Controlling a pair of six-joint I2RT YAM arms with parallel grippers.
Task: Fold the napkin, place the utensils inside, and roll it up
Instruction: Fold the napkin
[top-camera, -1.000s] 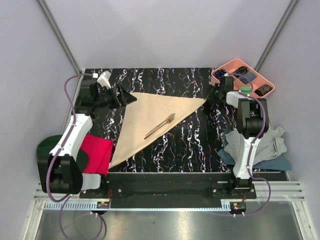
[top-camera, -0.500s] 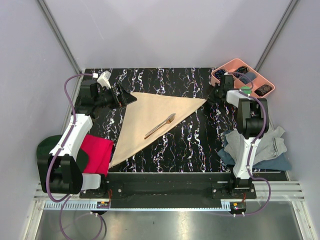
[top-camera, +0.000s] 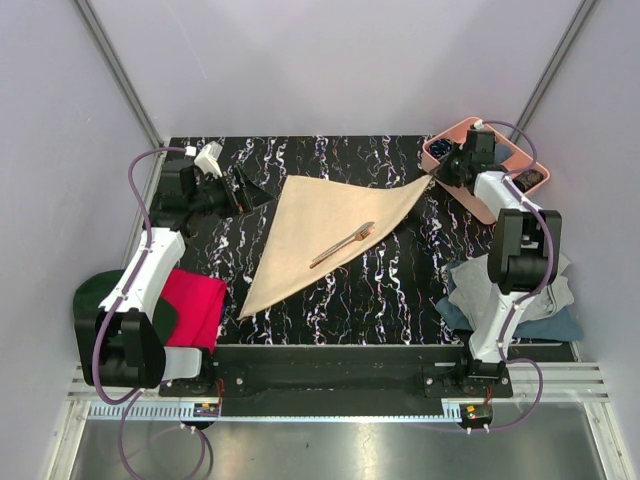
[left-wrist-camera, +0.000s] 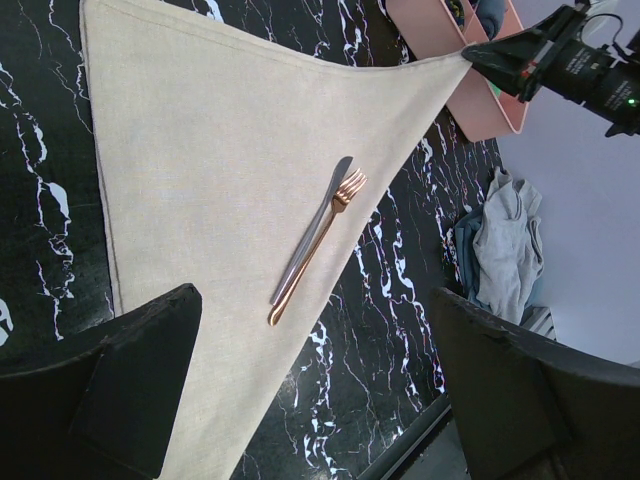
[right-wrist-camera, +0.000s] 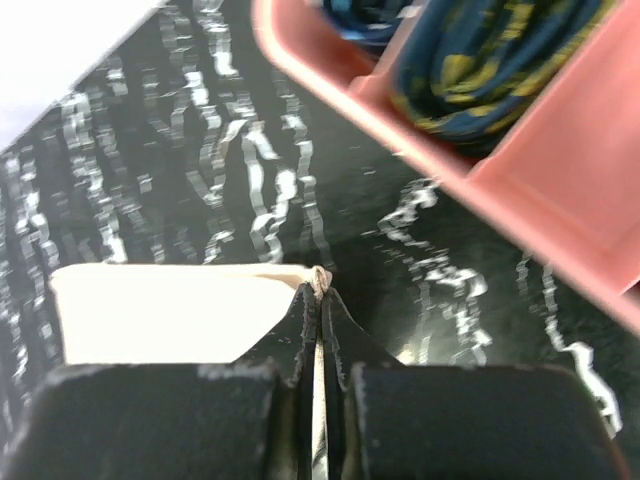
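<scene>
The beige napkin (top-camera: 320, 225) lies folded into a triangle on the black marble table; it also shows in the left wrist view (left-wrist-camera: 220, 150). Two bronze utensils (top-camera: 343, 245), a fork and a knife side by side (left-wrist-camera: 315, 240), lie on it near its right edge. My right gripper (top-camera: 434, 182) is shut on the napkin's right corner (right-wrist-camera: 319, 281), next to the pink tray. My left gripper (top-camera: 254, 189) is open and empty, just left of the napkin's top left corner and apart from it. Its fingers (left-wrist-camera: 140, 350) stand wide apart.
A pink tray (top-camera: 445, 140) with dark items stands at the back right, close behind my right gripper (right-wrist-camera: 520, 170). Grey and blue cloths (top-camera: 520, 300) lie at the right edge. A red cloth (top-camera: 195, 305) and a green object (top-camera: 100, 300) lie at the left.
The napkin's top left corner has moved away from my left gripper. My right gripper has pulled the napkin, with the utensils on it, to the right towards the pink tray.
</scene>
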